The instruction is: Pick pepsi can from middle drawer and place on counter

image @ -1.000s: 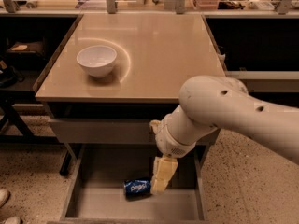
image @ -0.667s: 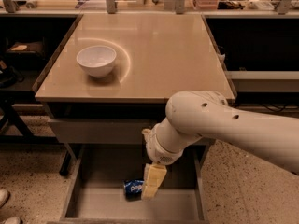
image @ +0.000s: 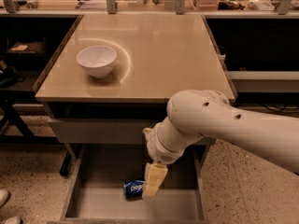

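Observation:
The pepsi can [image: 133, 188] lies on its side on the floor of the open middle drawer [image: 98, 204], below the counter [image: 163, 50]. My gripper [image: 152, 183] hangs from the white arm down into the drawer, right over the can's right end. One pale finger [image: 154, 178] shows in front of the can and hides part of it. The counter is a glossy beige top above the drawer.
A white bowl [image: 96, 60] stands on the counter's left half. A closed grey drawer front [image: 100, 130] sits just above the open drawer. A pale shelf with metal posts [image: 140, 3] runs along the back. A shoe [image: 3, 197] shows at the lower left on the speckled floor.
My arm has swung left and down, so the gripper went from right of the can to directly over its right end. The can has not moved.

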Controlling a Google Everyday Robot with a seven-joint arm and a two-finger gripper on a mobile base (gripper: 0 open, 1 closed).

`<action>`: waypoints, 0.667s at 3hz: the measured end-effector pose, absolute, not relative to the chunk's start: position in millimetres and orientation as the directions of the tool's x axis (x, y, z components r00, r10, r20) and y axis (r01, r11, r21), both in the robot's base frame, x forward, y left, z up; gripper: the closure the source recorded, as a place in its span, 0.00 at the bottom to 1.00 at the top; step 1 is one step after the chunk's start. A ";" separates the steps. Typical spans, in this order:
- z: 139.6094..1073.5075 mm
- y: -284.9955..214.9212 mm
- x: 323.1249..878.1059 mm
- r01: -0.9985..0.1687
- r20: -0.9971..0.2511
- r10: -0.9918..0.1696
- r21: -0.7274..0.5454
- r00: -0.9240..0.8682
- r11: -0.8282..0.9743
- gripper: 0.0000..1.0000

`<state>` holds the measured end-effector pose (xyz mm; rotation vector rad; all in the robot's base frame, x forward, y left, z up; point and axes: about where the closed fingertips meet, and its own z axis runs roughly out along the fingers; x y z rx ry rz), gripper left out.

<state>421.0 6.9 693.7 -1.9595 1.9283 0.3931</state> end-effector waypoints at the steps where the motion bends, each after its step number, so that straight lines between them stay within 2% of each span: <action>1: 651.9 16.0 416.9 -1.000 -0.451 -0.892 -0.021 0.028 -0.021 0.00; 2: 600.1 20.0 412.8 -0.999 -0.464 -0.886 0.017 0.018 -0.029 0.00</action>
